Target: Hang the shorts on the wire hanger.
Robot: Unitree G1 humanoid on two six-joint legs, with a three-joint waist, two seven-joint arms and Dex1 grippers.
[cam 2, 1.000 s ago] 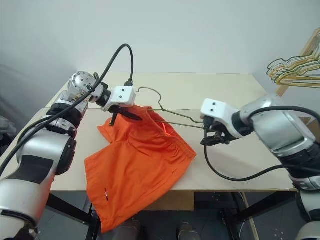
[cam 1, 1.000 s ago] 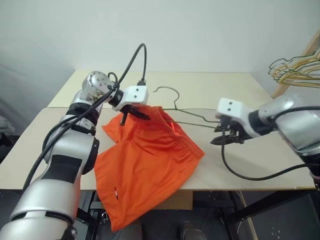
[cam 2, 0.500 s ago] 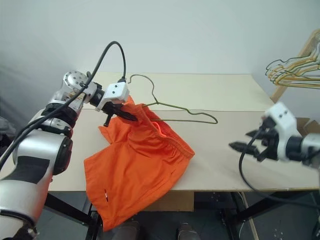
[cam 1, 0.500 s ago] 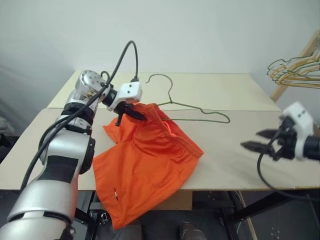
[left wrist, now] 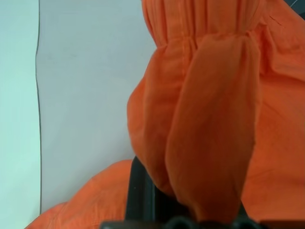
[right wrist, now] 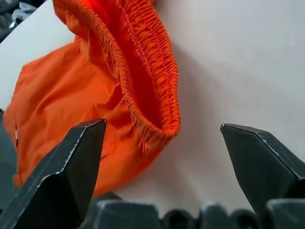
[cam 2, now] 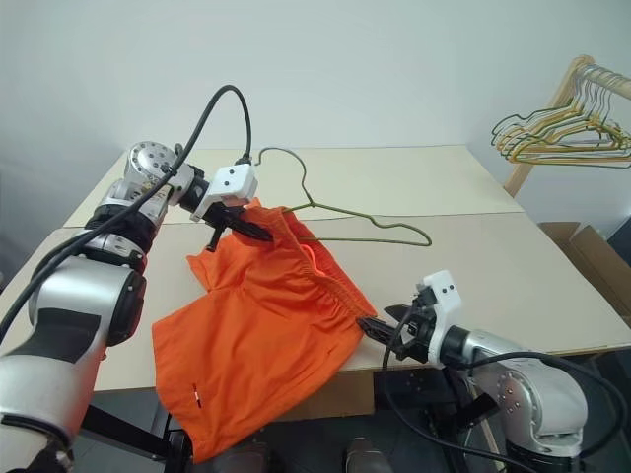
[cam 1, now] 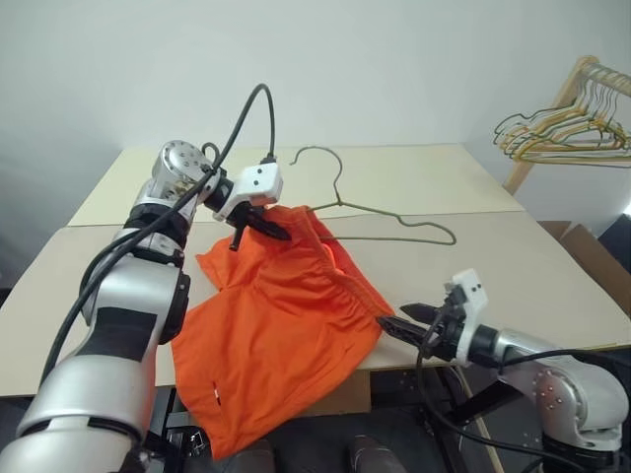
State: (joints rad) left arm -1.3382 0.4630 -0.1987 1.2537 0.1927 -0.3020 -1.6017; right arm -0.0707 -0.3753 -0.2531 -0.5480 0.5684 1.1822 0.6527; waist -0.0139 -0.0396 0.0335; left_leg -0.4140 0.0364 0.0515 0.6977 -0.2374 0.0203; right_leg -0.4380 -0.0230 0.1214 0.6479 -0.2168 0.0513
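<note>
Left end effector [cam 1: 264, 225], upper left of centre, pinches the shorts' [cam 1: 281, 330] waistband. Right end effector [cam 1: 406, 319], lower right, is spread wide beside the shorts' waistband. The hanger [cam 1: 385, 217] is held above the counter [cam 1: 513, 266], tucked under the waistband.

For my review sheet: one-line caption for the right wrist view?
Open right gripper faces the gathered waistband of the orange shorts held up over the table.

A pale beige worktop [cam 1: 513, 286] spans the middle of the frame, with the orange shorts [cam 1: 286, 325] held above it at centre-left, one leg hanging off its near edge, and the wire hanger [cam 1: 380, 219] just above, its left end under the waistband.
</note>
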